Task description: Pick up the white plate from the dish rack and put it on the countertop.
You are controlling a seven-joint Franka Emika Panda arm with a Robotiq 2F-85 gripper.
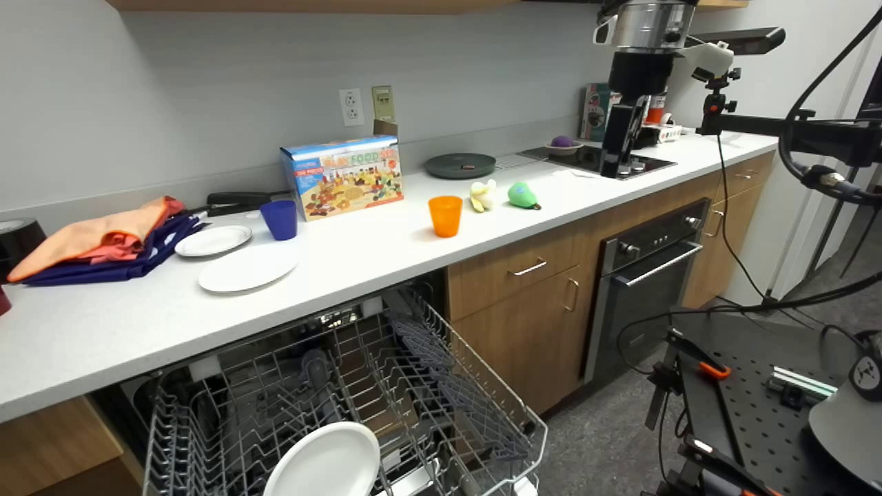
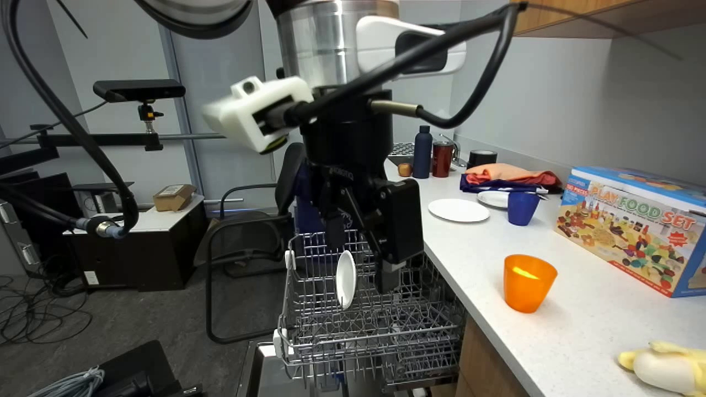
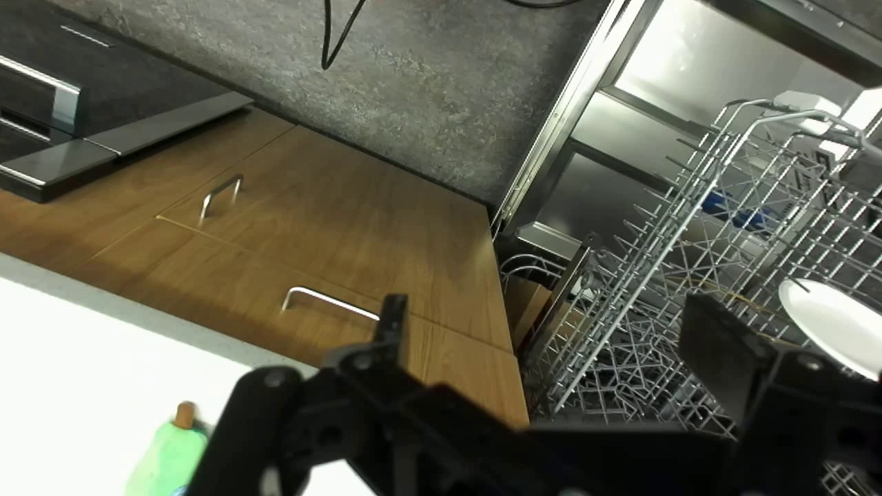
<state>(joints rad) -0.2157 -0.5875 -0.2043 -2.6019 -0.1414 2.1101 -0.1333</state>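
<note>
Tool (image 3: 548, 318) spread; wht plate (image 1: 331, 460) standing w/in rack (image 1: 477, 372).

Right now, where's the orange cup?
In an exterior view, the orange cup stands on the countertop, right of the printed box, left of the toy banana.

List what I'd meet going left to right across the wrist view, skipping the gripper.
Oven handle, green toy, cabinet door handle, drawer handle, dish rack, then the white plate inside it, cut off by the right edge. Left out: countertop, spanning several of these.
</note>
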